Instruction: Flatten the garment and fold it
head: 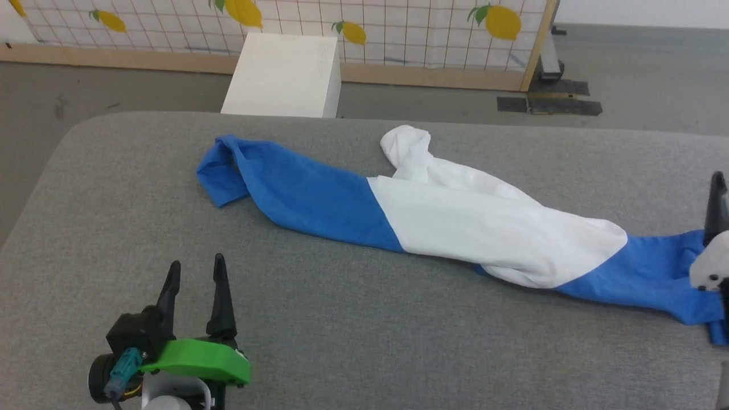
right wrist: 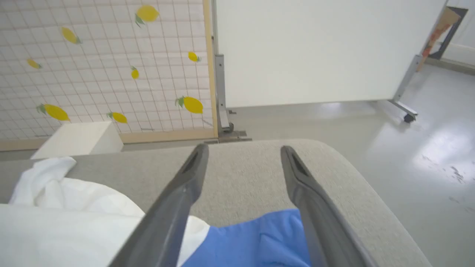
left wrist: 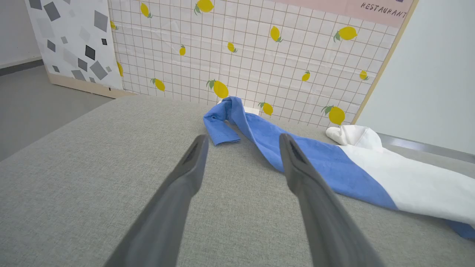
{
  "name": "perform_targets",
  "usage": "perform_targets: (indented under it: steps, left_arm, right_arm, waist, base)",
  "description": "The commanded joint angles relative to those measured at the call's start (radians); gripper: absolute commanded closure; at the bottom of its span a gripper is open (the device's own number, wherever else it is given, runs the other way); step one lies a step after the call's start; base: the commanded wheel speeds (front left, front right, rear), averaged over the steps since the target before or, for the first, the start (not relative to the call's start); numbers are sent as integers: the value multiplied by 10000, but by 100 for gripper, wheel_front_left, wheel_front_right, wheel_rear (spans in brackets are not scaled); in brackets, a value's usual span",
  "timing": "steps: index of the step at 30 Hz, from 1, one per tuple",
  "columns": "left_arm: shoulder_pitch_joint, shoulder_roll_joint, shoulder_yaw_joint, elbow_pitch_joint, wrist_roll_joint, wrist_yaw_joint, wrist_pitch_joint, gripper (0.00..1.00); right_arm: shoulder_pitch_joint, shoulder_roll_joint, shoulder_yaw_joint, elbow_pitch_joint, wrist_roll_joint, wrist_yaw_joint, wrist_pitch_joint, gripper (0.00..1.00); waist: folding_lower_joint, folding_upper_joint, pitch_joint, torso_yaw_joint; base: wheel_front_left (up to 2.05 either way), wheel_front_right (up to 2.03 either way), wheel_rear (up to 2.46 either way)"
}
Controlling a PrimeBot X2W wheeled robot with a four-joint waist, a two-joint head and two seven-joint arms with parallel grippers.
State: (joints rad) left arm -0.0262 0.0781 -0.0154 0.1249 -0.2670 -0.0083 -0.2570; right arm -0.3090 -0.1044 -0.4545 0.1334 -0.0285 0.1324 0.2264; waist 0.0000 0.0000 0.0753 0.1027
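Judging the garment thin, limp and light, we would pinch its blue sleeve ends — left gripper and right gripper both gape wide, holding nothing.

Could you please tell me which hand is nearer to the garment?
Right. The right hand is over the blue sleeve end of the garment; the left hand is over bare table, apart from it.

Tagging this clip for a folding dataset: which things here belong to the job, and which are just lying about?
Job: garment; left gripper, open; right gripper, open.
Lying about: white box; lemon-print panel.
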Motion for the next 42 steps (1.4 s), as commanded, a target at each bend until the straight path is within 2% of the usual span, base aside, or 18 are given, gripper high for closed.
perform_targets:
  steps: [1, 7, 8, 14, 18, 22, 25, 28, 36, 37, 38, 39, 42]
  left_arm:
    - [-138, -60, -14, 35, 119, -52, -47, 0]
    - [-12, -129, -57, 67, 169, -89, -47, 0]
    - [139, -164, -2, 113, 155, -61, -47, 0]
    - [-733, -155, 191, 717, -385, 97, 343, 0]
    - [-2409, 314, 290, 1519, -600, 64, 1708, 0]
    - [-4222, 939, 262, 2920, -822, 8, 3963, 0]
    - [-5206, 1367, 343, 3918, -1052, 171, 5885, 0]
    - [-5719, 1601, 296, 4509, -1156, 259, 7119, 0]
    - [-5895, 1819, 164, 5058, -1151, 487, 8092, 0]
    - [-5862, 1750, 175, 5096, -1254, 436, 8149, 22]
    - [-5845, 1697, 199, 5087, -1333, 393, 8114, 92]
    - [-5810, 1674, 196, 5069, -1380, 315, 8017, 100]
    - [-5693, 1545, 438, 4845, -1716, 82, 7374, 100]
  right_arm:
    - [405, 151, 224, -343, 148, -17, -402, 0]
    - [2259, 528, 1069, -1282, 1233, -17, -1520, 0]
    - [3299, 538, 1461, -401, 3092, -17, -2274, 0]
    - [3643, 540, 1866, 371, 3536, -17, -2833, 0]
    - [3295, 540, 1872, 241, 3379, -17, -2854, 0]
    - [2731, 541, 1935, -39, 3268, -17, -2742, 0]
    - [2379, 541, 2052, -129, 3321, -17, -2716, 0]
    - [2262, 541, 2083, -64, 3388, -17, -2782, 0]
    - [2193, 541, 2030, 187, 3494, -17, -3100, 0]
    - [2150, 541, 2037, 203, 3484, -17, -3125, 0]
    - [2113, 541, 2042, 210, 3461, -17, -3142, 0]
    - [2061, 541, 2072, 228, 3435, -17, -3153, 0]
    - [1943, 541, 2159, 298, 3358, -17, -3175, 0]
  waist:
    - [0, 0, -185, -123]
    - [0, 0, -452, -256]
    - [0, 0, -580, -466]
    - [0, 0, -566, -710]
    - [0, 0, -116, -1070]
    - [0, 0, 597, -1563]
    - [0, 0, 1183, -1982]
    - [0, 0, 1592, -2223]
    - [0, 0, 2290, -2312]
    - [0, 0, 2314, -2273]
    - [0, 0, 2327, -2230]
    - [0, 0, 2312, -2177]
    - [0, 0, 2137, -1994]
  base:
    - [0, 0, 0]
    - [0, 0, 0]
    - [0, 0, 0]
    - [0, 0, 0]
    - [0, 0, 0]
    - [0, 0, 0]
    - [0, 0, 0]
    - [0, 0, 0]
    - [0, 0, 0]
    - [0, 0, 0]
    - [0, 0, 0]
    - [0, 0, 0]
    - [0, 0, 0]
